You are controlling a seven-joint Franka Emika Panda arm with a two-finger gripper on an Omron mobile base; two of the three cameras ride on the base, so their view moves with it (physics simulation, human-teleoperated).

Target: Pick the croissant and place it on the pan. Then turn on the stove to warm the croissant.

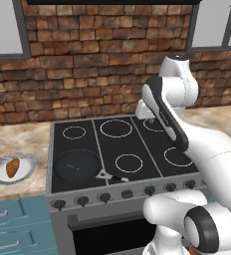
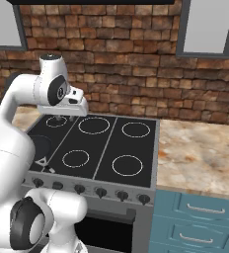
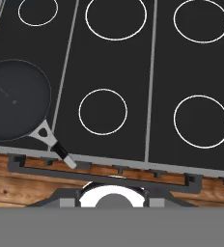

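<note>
The croissant [image 1: 12,167], small and golden-brown, lies on a round white plate [image 1: 32,163] on the counter left of the stove [image 1: 122,142]. On the stove's front left burner sits the black pan [image 1: 77,165], empty, its handle pointing toward the knobs. From the hand view, the pan [image 3: 16,100] is at the left and the stove top [image 3: 152,96] spreads below. My gripper [image 2: 58,118] hangs high over the front edge of the stove [image 2: 104,143], well right of the croissant and holding nothing. Its fingers are too small to judge the gap. My arm partly hides the pan [image 2: 41,144].
A row of dark knobs [image 1: 127,193] runs along the stove's steel front, also seen as knobs [image 2: 89,189]. Marble counter [image 2: 200,153] extends right of the stove, with blue drawers [image 2: 200,217] below. A brick wall [image 1: 87,64] backs the cooktop.
</note>
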